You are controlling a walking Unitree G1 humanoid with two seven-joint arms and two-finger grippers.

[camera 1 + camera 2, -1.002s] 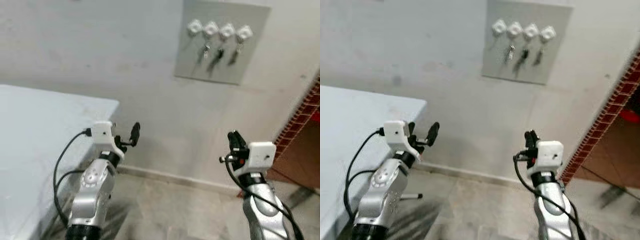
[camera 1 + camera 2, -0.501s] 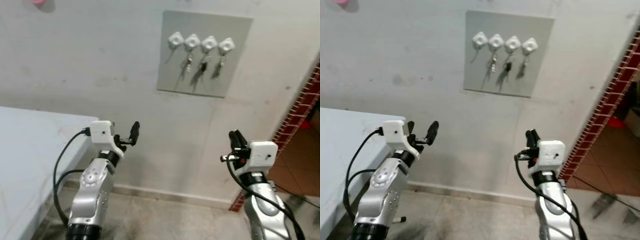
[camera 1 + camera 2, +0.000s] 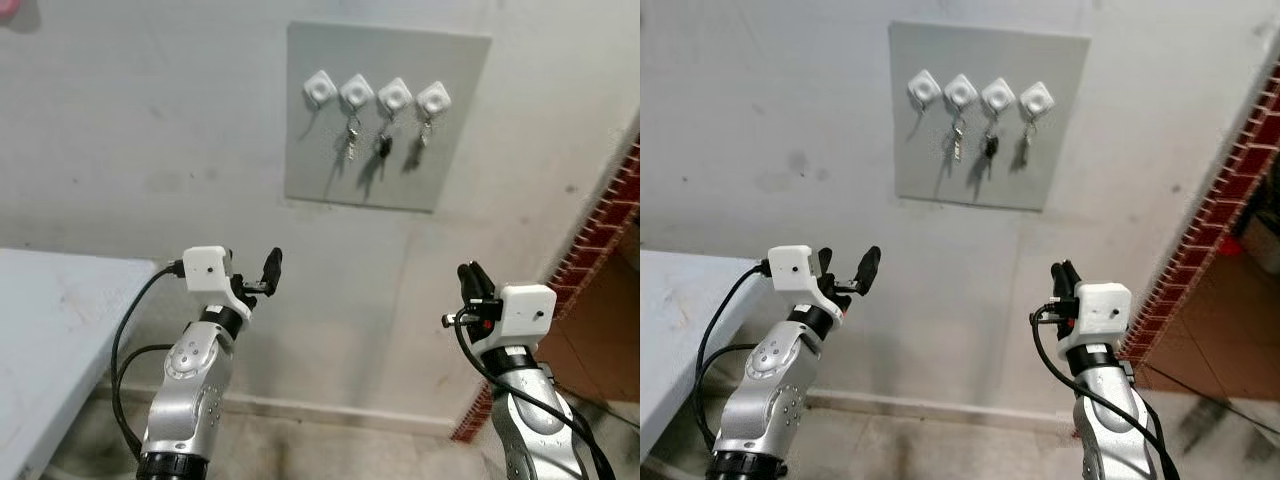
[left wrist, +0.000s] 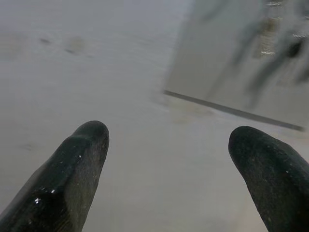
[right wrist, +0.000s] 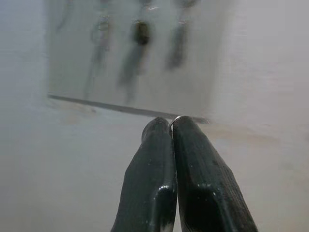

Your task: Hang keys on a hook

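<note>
At the lower left edge sits the corner of a pale grey tabletop [image 3: 50, 300]. Beside it the left end effector [image 3: 262, 275] is raised toward the wall, its two black fingers spread apart and holding nothing. Upper centre, a grey square wall panel [image 3: 385, 110] carries four white diamond-shaped hooks [image 3: 378, 95] in a row; the leftmost white hook [image 3: 319, 87] looks bare, and the other three each have small dangling keys [image 3: 382, 146] hanging straight down. At lower right, the right end effector [image 3: 470, 280] has its fingers pressed together on a thin silver key ring [image 5: 175, 118] at their tips. The panel lies above and left of it, so I judge this arm must reach up.
</note>
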